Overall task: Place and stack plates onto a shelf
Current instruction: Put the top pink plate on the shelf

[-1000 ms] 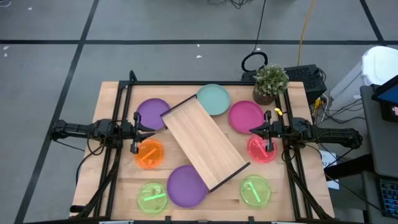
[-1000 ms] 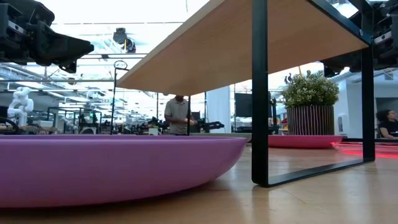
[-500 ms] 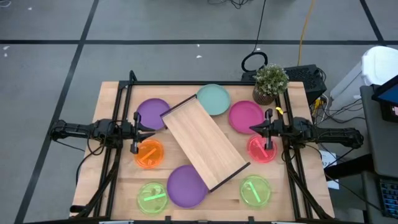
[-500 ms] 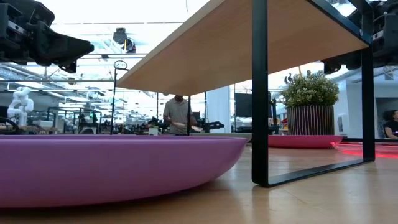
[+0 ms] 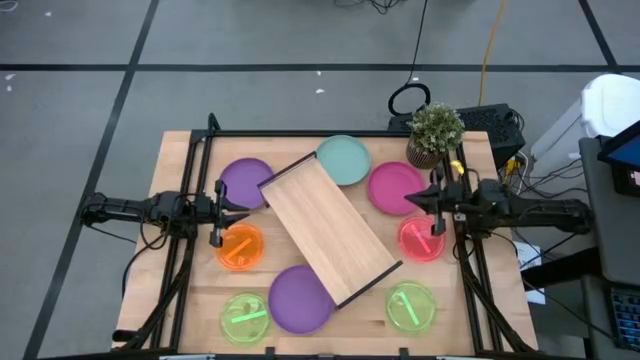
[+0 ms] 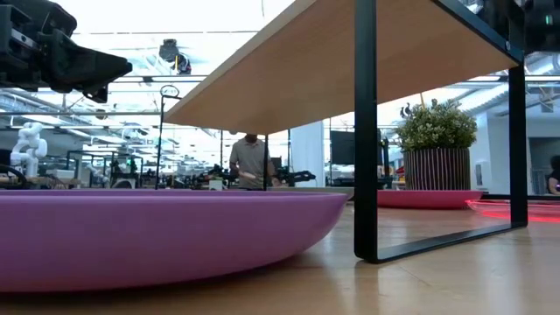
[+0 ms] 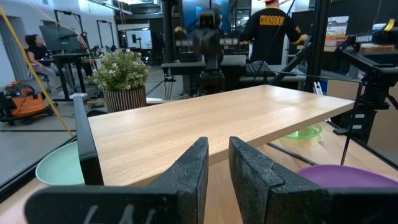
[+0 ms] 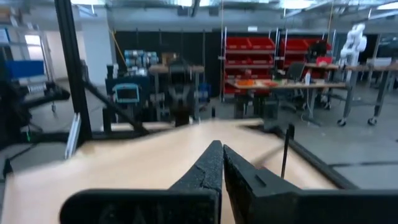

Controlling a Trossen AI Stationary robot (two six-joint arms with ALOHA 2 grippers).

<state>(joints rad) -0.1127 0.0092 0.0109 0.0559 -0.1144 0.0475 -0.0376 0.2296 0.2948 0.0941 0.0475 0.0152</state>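
The shelf (image 5: 330,228), a light wooden board on a thin black frame, stands slantwise on the table's middle. Round plates lie flat on the table around it. There are purple ones (image 5: 245,182) (image 5: 298,298), a teal one (image 5: 345,158) and a magenta one (image 5: 395,187). The others are red (image 5: 420,240), orange (image 5: 240,247) and green (image 5: 245,318) (image 5: 410,306). My left gripper (image 5: 238,205) hovers level at the left, over the table between the purple and orange plates. It faces the shelf, with a narrow gap between its fingers (image 7: 219,142). My right gripper (image 5: 412,200) is shut (image 8: 222,146). It hovers at the right, its fingertips over the magenta plate.
A potted plant (image 5: 436,132) stands at the table's far right corner. Black frame rails (image 5: 195,170) run along the table's left and right sides. In the low view the shelf's black leg (image 6: 366,131) stands beside the near purple plate (image 6: 157,236). A person (image 6: 251,162) stands in the room behind.
My right gripper has gone up, most of the way in the last half second, its nose tipped slightly upward, and it stays shut. In the low view it has risen almost out of the picture. The plates, the shelf and my left gripper have kept still.
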